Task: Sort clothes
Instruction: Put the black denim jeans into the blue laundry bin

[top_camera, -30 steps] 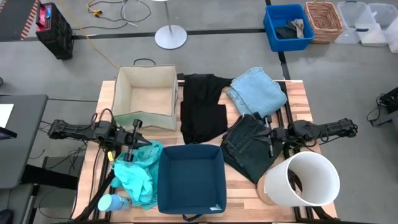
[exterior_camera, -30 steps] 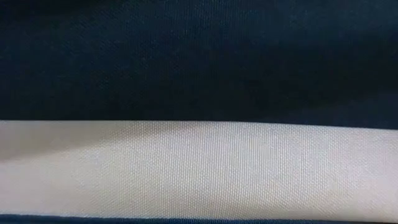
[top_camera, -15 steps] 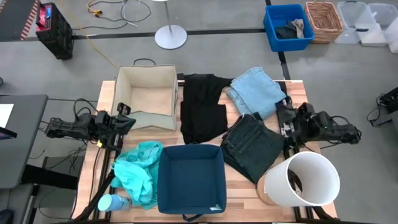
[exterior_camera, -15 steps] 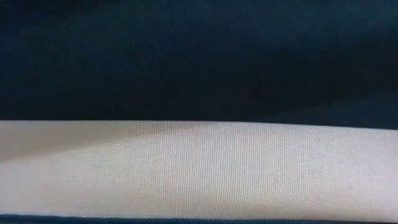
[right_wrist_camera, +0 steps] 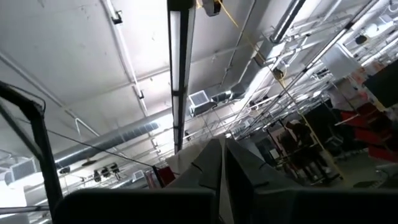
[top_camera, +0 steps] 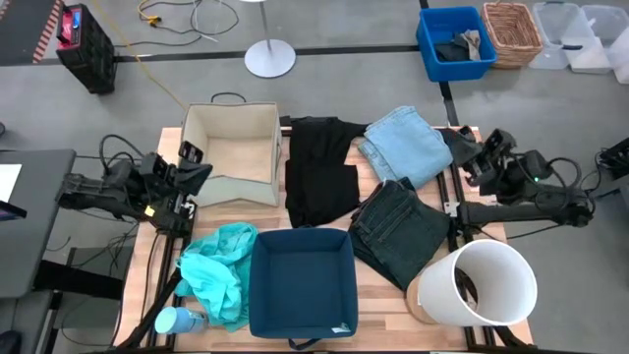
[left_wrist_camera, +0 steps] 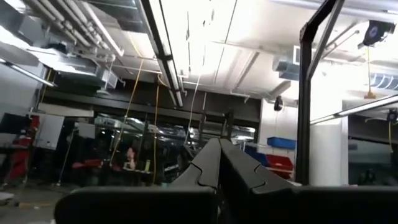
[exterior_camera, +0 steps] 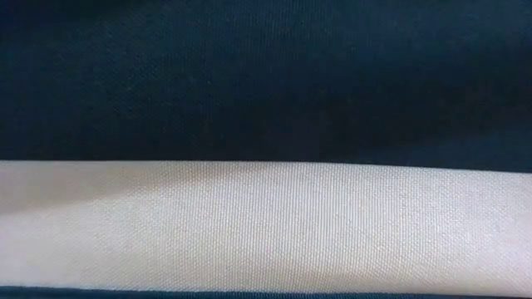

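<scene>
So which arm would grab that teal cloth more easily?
Probably the left. Its gripper, shut and empty, sits at the table's left edge, same side as the teal cloth. The right gripper, also shut, is across the table by the light denim.

Four soft garments lie on the tabletop in the high view. The black garment [top_camera: 320, 179] is spread flat and long near the centre, reaching toward 12 o'clock. The light blue denim garment [top_camera: 406, 147], folded into a thick pad, sits just beside it toward 1 o'clock. The dark charcoal denim garment [top_camera: 398, 228], loosely folded and skewed, lies toward 4 o'clock, touching the light blue one. The bright teal garment [top_camera: 217, 269] is crumpled in a heap toward 8 o'clock.
</scene>
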`<state>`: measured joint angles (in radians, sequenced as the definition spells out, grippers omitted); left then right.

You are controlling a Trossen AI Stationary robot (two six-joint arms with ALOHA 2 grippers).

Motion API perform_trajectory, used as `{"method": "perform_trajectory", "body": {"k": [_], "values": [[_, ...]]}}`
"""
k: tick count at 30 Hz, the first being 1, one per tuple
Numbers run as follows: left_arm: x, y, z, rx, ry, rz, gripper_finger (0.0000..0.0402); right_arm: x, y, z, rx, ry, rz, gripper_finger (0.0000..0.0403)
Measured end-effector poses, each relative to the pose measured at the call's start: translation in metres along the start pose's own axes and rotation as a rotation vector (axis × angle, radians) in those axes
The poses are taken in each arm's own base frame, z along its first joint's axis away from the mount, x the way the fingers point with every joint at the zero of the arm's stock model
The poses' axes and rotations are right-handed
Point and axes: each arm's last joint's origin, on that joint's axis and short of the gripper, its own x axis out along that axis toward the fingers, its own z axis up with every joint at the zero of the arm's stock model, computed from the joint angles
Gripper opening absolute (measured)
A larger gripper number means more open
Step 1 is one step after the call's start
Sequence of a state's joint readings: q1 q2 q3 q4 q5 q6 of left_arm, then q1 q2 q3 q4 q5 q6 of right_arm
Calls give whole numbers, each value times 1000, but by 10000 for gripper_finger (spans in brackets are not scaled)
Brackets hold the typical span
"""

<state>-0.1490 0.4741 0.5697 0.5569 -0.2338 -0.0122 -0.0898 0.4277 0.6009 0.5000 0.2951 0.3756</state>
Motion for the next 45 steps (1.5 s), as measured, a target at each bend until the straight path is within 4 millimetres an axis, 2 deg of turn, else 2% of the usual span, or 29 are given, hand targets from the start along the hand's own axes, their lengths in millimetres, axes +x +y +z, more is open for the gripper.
{"method": "perform_trajectory", "body": {"k": [6, 11, 15, 21, 25, 30, 34, 39, 45], "values": [[19, -3, 14, 46, -22, 44, 0, 40, 8, -2, 12, 29, -41, 40], [28, -3, 18, 27, -18, 133, 0, 63, 9, -8, -8, 41, -92, 40], [31, -4, 15, -2, -8, 134, 0, 74, 3, -10, -49, 33, -147, 40], [40, -5, -4, -9, 84, 159, 0, 78, -5, -17, -82, 183, -224, 40], [45, -4, -21, -35, 177, 241, 0, 81, -11, -22, -64, 295, -280, 40], [49, -3, -40, -53, 269, 317, 0, 80, -16, -26, -79, 567, -427, 40], [50, -3, -48, -85, 303, 348, 0, 80, -19, -32, -119, 758, -531, 40], [49, -1, -51, -124, 325, 370, 0, 86, -27, -48, -146, 899, -613, 40], [48, 3, -54, -153, 337, 400, 0, 84, -42, -82, -81, 1118, -747, 49]]}}
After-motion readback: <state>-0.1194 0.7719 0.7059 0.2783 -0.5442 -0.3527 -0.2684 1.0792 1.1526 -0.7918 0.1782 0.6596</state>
